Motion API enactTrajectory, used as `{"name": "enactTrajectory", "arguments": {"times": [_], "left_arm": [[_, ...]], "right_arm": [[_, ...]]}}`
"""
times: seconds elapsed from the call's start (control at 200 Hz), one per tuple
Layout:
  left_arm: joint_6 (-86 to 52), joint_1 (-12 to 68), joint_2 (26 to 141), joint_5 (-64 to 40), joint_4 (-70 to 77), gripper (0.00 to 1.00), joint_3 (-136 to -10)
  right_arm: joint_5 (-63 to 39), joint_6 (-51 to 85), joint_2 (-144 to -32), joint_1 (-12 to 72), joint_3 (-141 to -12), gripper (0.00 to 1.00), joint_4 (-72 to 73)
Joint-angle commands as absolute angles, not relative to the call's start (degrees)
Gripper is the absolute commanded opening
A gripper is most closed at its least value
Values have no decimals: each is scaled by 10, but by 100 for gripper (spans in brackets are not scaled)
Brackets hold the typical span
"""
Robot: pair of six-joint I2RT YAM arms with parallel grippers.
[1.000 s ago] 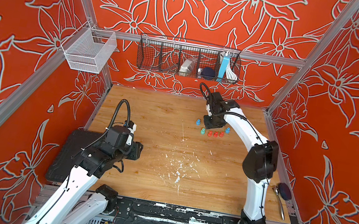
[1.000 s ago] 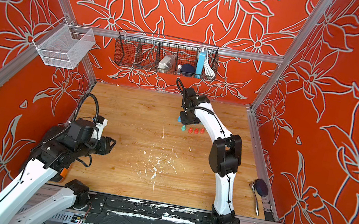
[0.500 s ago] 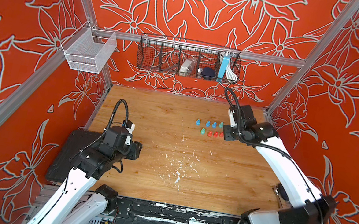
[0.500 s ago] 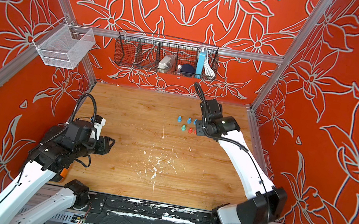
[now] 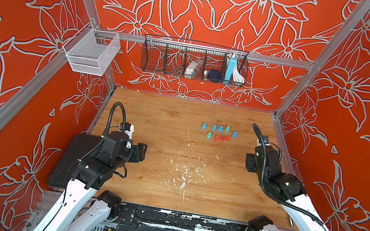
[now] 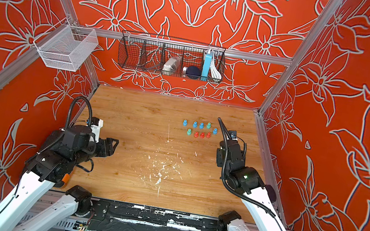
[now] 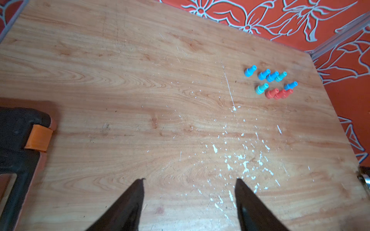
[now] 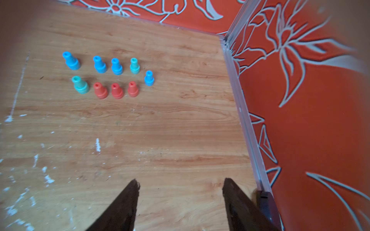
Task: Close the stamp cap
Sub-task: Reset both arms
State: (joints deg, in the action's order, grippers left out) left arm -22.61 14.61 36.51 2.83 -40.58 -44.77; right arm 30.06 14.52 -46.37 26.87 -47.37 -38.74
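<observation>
We see the left gripper (image 7: 190,180) over the wooden tabletop (image 7: 120,80), its jaws spread apart with nothing between them. White flecks (image 7: 240,160) speckle the wood just ahead, toward one o'clock. Farther off at one o'clock, nine small stamps (image 7: 272,76) stand in two rows: blue, teal and red. At nine o'clock lies a black pad (image 7: 16,124) with an orange tab (image 7: 38,138).

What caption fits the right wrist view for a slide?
Open right end effector above a wooden table, nine small upright stamps ahead: four blue, two green, three red.
</observation>
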Motion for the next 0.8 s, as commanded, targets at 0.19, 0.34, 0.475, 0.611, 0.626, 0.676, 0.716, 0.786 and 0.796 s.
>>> {"name": "enactTrajectory", "arguments": {"times": [0.19, 0.34, 0.475, 0.611, 0.626, 0.676, 0.716, 0.786, 0.796], "left_arm": [[-283, 143, 296, 216, -287, 94, -347], [-293, 143, 265, 328, -258, 100, -296], [-285, 142, 260, 382, -209, 100, -252], [-246, 142, 302, 409, -138, 100, -230], [-243, 143, 306, 410, -132, 100, -229], [-234, 142, 320, 421, -107, 100, -222], [-213, 142, 329, 422, -65, 100, -206], [-194, 143, 343, 396, 5, 100, -173], [-187, 142, 345, 393, 19, 100, -168]], "right_arm": [[417, 173, -353, 266, -328, 94, -269], [441, 200, -326, 266, -246, 97, -228], [446, 163, -335, 266, -234, 97, -185], [442, 81, -333, 266, -187, 97, -72], [442, 70, -332, 266, -175, 97, -50], [449, 56, -331, 266, -141, 97, 2], [447, 51, -331, 266, -118, 97, 35], [443, 48, -331, 266, -89, 97, 80], [441, 49, -330, 266, -90, 97, 78]]}}
